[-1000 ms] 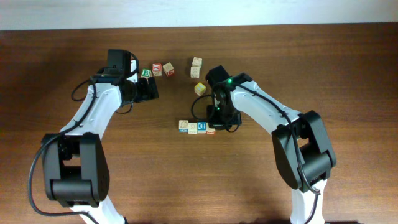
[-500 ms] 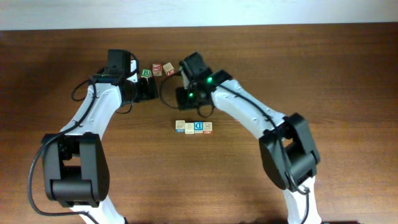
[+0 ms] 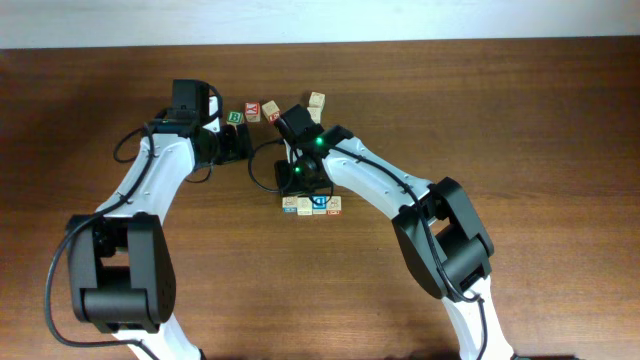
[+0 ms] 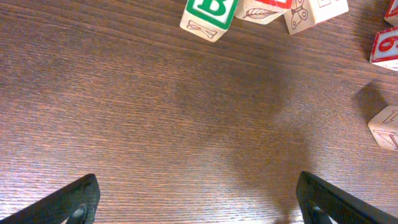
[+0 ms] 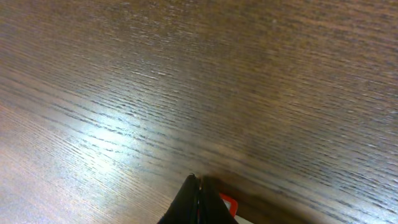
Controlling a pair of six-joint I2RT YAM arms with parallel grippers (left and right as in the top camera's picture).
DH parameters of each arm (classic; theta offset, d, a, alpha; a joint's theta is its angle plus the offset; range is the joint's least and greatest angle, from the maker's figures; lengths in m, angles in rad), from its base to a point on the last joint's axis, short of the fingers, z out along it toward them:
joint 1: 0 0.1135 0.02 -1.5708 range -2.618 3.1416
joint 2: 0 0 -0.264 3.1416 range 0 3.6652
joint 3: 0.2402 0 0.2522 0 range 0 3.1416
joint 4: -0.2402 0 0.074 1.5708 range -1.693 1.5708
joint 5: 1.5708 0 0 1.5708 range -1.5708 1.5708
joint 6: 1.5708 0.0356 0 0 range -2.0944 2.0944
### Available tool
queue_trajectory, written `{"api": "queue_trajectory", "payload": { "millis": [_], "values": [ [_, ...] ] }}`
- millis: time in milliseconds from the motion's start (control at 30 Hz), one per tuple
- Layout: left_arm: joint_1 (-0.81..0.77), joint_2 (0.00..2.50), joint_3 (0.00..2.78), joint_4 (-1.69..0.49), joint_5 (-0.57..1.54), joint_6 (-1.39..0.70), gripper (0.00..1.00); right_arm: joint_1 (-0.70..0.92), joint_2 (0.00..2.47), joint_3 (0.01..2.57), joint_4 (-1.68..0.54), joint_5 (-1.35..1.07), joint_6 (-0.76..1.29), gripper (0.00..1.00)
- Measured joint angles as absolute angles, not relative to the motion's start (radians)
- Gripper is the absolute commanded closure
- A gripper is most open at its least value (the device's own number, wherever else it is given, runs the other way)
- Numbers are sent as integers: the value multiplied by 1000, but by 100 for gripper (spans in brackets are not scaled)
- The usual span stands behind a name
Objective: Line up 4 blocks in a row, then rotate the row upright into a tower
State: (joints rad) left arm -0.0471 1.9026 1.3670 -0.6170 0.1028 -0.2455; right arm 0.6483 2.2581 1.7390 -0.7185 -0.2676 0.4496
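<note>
Seen from overhead, the four blocks (image 3: 303,207) lie touching in a short row near the middle of the table (image 3: 560,120). They are pale wooden cubes, and the blue-faced block (image 3: 320,204) is third from the 9 o'clock end. Whether any has reached its final facing cannot be told, so the rotating looks part-done at best. The right gripper (image 3: 306,192) hangs over the row's 12 o'clock edge. The left gripper (image 3: 240,142) sits well off toward 10 o'clock, just beside the green "B" cube (image 3: 235,117). In the left wrist view its jaws stand wide and empty. In the right wrist view the fingertips (image 5: 194,199) are pressed together on nothing, with a red-edged block (image 5: 228,204) just beside them at 4 o'clock.
</note>
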Motion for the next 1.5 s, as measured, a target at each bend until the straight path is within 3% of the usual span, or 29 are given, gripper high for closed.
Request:
{"api": "queue_trajectory", "payload": {
  "millis": [233, 400, 500, 633, 733, 800, 833, 900, 933, 1067, 1200, 1333, 1500],
  "values": [
    [-46, 1903, 1367, -617, 101, -245, 1, 650, 2259, 1739, -736, -287, 449, 95],
    [-46, 1903, 1367, -617, 101, -245, 1, 607, 2260, 1826, -743, -299, 448, 86],
    [-46, 1903, 1367, -615, 100, -245, 1, 469, 2226, 2104, -971, -321, 402, 79],
    [-46, 1903, 1367, -606, 112, -246, 1, 270, 2138, 2508, -1531, -519, 142, 80],
    [-47, 1903, 1367, -615, 147, -246, 1, 114, 2064, 2585, -1693, -581, 26, 80],
    [-50, 1903, 1367, -642, 165, -246, 3, 75, 1978, 2567, -1688, -553, -7, 80],
    [-50, 1903, 1367, -667, 174, -246, 28, 81, 1893, 2497, -1680, -521, -16, 80],
    [-50, 1902, 1371, -738, 210, -243, 100, 86, 1766, 2302, -1687, -461, -30, 81],
    [-50, 1902, 1371, -763, 224, -246, 100, 86, 1719, 2183, -1681, -442, -34, 86],
    [-51, 1902, 1375, -820, 288, -227, 100, 108, 1753, 1681, -1238, -512, -17, 96],
    [-127, 1902, 1367, -867, 413, -158, 100, 178, 1797, 1344, -831, -556, 141, 95],
    [-217, 1902, 1280, -826, 404, -154, 100, 190, 1798, 1254, -735, -563, 226, 96],
    [-217, 1903, 1274, -813, 330, -162, 100, 281, 1885, 1254, -628, -563, 303, 96]
  ]
}}
